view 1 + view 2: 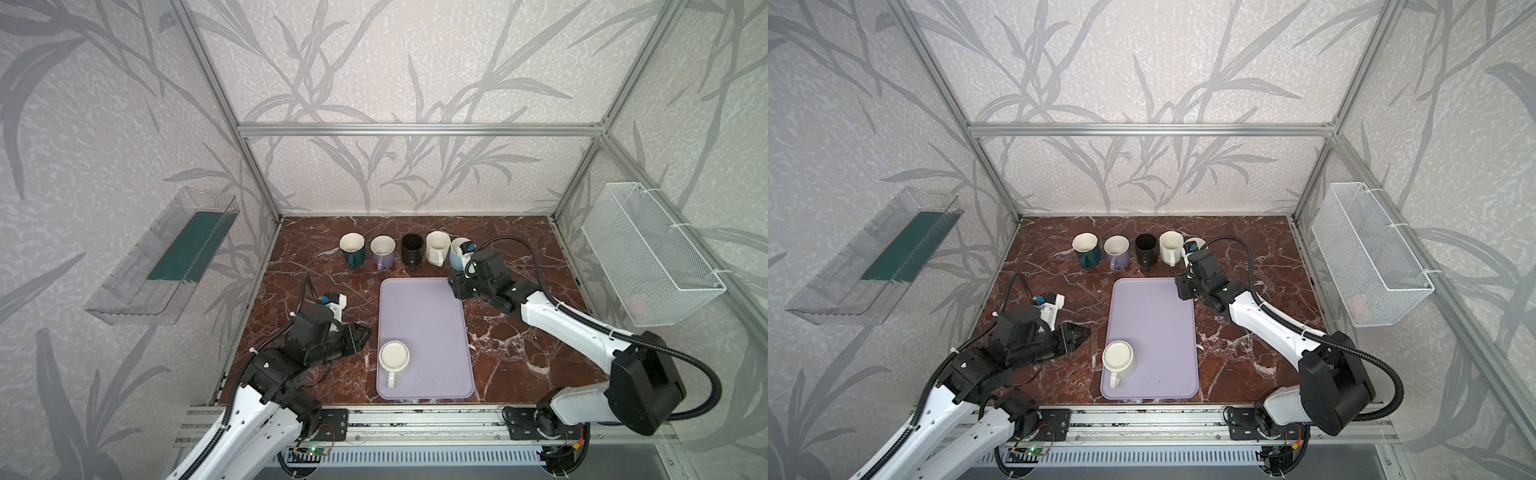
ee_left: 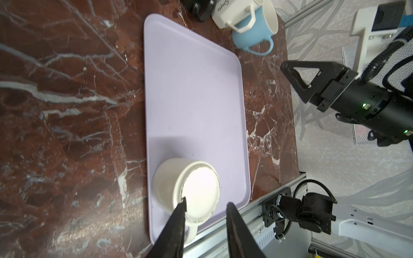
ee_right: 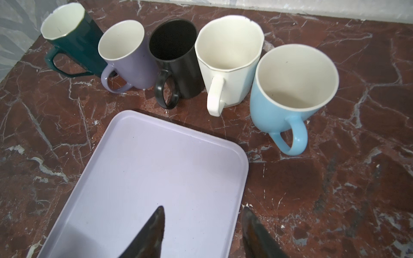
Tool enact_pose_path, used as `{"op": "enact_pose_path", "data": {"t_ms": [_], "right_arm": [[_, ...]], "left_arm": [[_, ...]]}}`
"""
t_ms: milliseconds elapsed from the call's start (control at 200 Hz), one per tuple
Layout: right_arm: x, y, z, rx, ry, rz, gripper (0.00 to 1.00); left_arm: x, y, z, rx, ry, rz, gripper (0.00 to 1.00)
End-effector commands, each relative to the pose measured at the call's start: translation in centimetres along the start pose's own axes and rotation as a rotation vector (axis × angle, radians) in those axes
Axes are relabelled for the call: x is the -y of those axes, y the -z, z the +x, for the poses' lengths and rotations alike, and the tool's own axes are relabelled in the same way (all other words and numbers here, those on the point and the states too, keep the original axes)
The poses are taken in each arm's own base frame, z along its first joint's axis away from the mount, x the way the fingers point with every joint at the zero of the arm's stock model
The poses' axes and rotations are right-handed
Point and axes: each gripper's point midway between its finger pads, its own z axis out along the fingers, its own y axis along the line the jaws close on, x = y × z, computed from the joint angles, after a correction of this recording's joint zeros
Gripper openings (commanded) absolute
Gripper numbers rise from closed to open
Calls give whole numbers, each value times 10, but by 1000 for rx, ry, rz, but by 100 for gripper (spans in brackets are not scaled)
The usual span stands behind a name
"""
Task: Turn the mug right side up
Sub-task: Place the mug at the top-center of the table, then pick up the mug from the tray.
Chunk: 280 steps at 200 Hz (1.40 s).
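The mug point(image 1: 394, 356) is cream and stands upside down, base up, on the near left corner of a lilac tray point(image 1: 424, 324), its handle toward the front edge. It shows in both top views and in the left wrist view point(image 2: 190, 192). My left gripper point(image 1: 365, 332) hovers well above the table just left of the tray, apart from the mug, open with nothing between its fingers point(image 2: 206, 201). My right gripper point(image 1: 455, 286) hovers open and empty over the tray's far right corner point(image 3: 203, 208).
Several upright mugs stand in a row behind the tray: dark green point(image 3: 76, 38), purple point(image 3: 127, 53), black point(image 3: 176, 58), white point(image 3: 228, 55), light blue point(image 3: 288, 89). A clear bin point(image 1: 166, 257) hangs on the left wall, a wire basket point(image 1: 648, 253) on the right.
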Motion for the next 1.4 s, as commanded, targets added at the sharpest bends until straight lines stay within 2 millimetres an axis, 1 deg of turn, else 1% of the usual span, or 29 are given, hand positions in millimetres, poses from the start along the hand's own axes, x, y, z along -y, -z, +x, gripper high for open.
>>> {"op": "enact_pose_path", "data": {"t_ms": [0,150,305,425,490,635,930,1140,1234,1394], "right_arm": [[-8,9,4,-13,16,-44,54],[-12,12,3,-18,22,-64,54],[-20,11,4,-42,33,-108,54],[-21,9,9,-71,39,-114,54],[-21,8,11,-79,41,-115,54],[-20,6,15,-95,40,-113,54],[-19,7,19,-105,49,-109,54],[-18,8,21,-109,51,-108,54],[-18,9,22,-112,53,-107,55],[-17,10,25,-115,55,-104,55]], "left_arm": [[-22,4,28,-92,94,-86,32],[-30,1,51,-172,117,-93,32],[-44,-17,83,-306,136,-102,32],[-45,-28,94,-362,109,-107,32],[-42,-34,95,-371,79,-110,32],[-25,-47,93,-355,20,-96,32],[-16,-53,91,-318,-54,-173,34],[-18,-55,91,-301,-114,-272,35],[-23,-53,91,-287,-147,-340,37],[-19,-59,96,-289,-182,-375,41]]}}
